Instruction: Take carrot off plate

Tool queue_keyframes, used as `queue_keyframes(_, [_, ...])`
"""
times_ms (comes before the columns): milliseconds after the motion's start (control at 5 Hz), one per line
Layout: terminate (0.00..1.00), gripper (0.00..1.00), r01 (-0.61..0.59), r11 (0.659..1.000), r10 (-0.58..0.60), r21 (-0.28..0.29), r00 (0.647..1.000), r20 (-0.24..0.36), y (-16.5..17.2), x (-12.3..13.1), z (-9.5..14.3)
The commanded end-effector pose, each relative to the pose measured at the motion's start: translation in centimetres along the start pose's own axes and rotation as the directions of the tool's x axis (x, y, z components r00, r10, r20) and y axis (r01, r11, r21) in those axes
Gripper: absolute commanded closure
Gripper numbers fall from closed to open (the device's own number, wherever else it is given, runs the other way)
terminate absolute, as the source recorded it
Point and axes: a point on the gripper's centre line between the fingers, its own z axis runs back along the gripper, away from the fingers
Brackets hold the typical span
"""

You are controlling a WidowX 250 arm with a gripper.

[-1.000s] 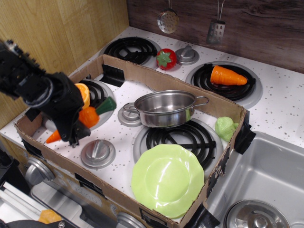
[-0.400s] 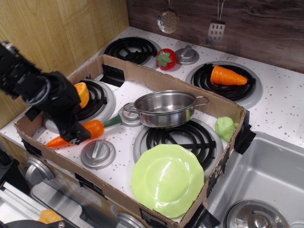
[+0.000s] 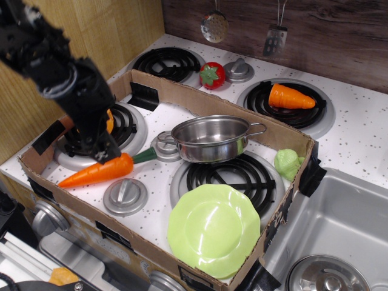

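The carrot (image 3: pixel 97 172) lies flat on the white stove top inside the cardboard tray, tip to the left, green top (image 3: pixel 144 156) pointing toward the pot. It is well left of the lime-green plate (image 3: pixel 213 229), which lies bare at the tray's front. My black gripper (image 3: pixel 100 151) hangs just above the carrot's thick end over the left burner. Its fingers look apart and hold nothing.
A steel pot (image 3: pixel 212 138) stands in the middle. A cardboard wall (image 3: pixel 200 97) rings the work area. An orange half (image 3: pixel 109 120) sits behind my gripper. A grey knob (image 3: pixel 125 195), a pale green vegetable (image 3: pixel 288 163), a stubby carrot (image 3: pixel 291 97) and a sink (image 3: pixel 339 224) are around.
The carrot, held tilted a second ago, was lowered onto the stove top and let go. My gripper then rose and drew back slightly toward the left burner.
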Motion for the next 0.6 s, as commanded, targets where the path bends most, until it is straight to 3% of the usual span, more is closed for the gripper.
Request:
queue_keyframes(0, [0.0, 0.0, -0.095, 0.995, 0.091, -0.04, 0.992, -0.093, 0.72, 2.25, 3.13])
queue_keyframes(200, [0.0, 0.0, -0.095, 0.995, 0.091, -0.04, 0.992, -0.093, 0.72, 2.25, 3.13])
queue_keyframes(400, [1.0, 0.0, -0.095, 0.995, 0.091, -0.04, 0.992, -0.093, 0.72, 2.25, 3.13])
